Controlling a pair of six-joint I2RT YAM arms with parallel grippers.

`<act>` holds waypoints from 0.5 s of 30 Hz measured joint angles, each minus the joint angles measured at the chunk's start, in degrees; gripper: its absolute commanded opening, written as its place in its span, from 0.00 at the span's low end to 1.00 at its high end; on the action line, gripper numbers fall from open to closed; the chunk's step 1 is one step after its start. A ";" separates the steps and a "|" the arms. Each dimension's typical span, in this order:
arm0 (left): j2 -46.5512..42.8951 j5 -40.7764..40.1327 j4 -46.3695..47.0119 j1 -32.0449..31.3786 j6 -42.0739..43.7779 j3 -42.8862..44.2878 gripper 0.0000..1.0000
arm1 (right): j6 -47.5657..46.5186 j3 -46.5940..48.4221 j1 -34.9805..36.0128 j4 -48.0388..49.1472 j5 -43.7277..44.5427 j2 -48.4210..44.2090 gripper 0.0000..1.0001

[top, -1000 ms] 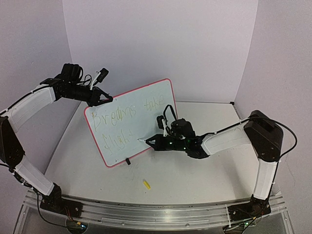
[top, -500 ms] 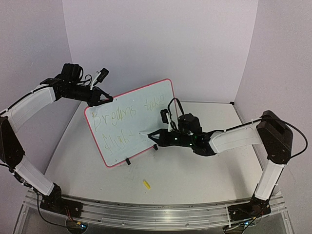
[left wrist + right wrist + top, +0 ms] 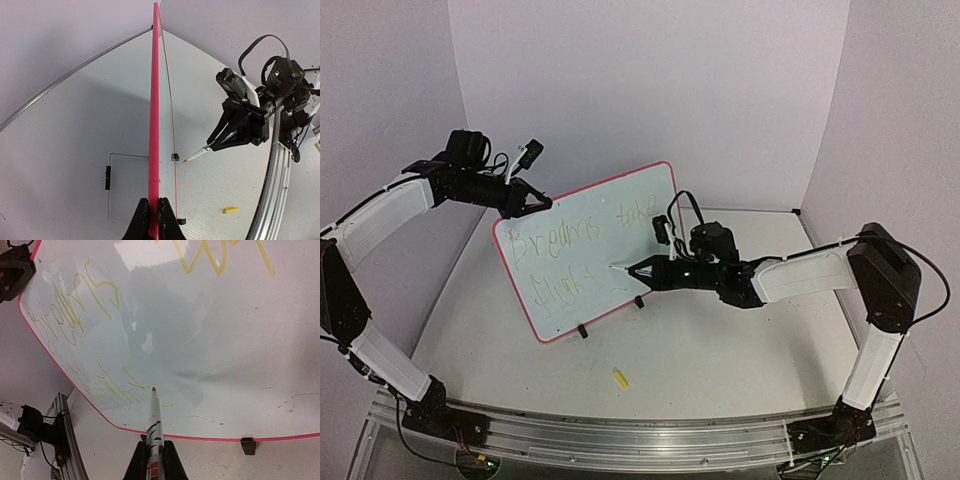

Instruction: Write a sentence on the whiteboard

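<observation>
The whiteboard (image 3: 610, 215) stands tilted on the table on two black clip feet, pink-edged, with yellow writing in two lines. My left gripper (image 3: 532, 207) is shut on its top left corner; in the left wrist view the pink edge (image 3: 155, 125) runs between the jaws of that gripper (image 3: 154, 212). My right gripper (image 3: 645, 271) is shut on a white marker (image 3: 154, 415), whose orange tip points at the end of the lower line of writing. The left wrist view shows the marker (image 3: 200, 154) tip a small gap off the board face. The whiteboard (image 3: 210, 325) fills the right wrist view above the gripper (image 3: 153, 452).
A small yellow cap (image 3: 620, 378) lies on the table in front of the board, and the cap (image 3: 230, 210) shows near the rail too. A wire stand (image 3: 108, 177) props the board from behind. Purple walls close the back and sides.
My right arm has drawn back slightly and its wrist has swung right and up; the marker tip has risen along the board's lower line. The left gripper and board stay still.
</observation>
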 measured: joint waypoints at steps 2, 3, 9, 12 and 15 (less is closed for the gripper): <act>0.00 -0.01 0.00 -0.01 -0.01 0.00 0.00 | -0.17 0.76 0.00 -0.27 -0.02 0.82 0.00; 0.00 -0.02 0.00 -0.03 -0.02 0.00 0.00 | -0.20 1.01 0.00 -0.35 -0.01 1.13 0.00; 0.02 -0.04 0.20 -0.08 -0.02 0.00 0.00 | -0.23 1.66 -0.23 -0.95 0.72 1.98 0.00; 0.02 -0.13 0.38 -0.28 -0.02 0.00 0.00 | -0.22 1.71 -0.42 -0.96 1.53 2.01 0.00; 0.02 -0.25 0.48 -0.46 -0.02 0.00 0.00 | -0.22 1.71 -0.72 -0.96 2.40 2.01 0.00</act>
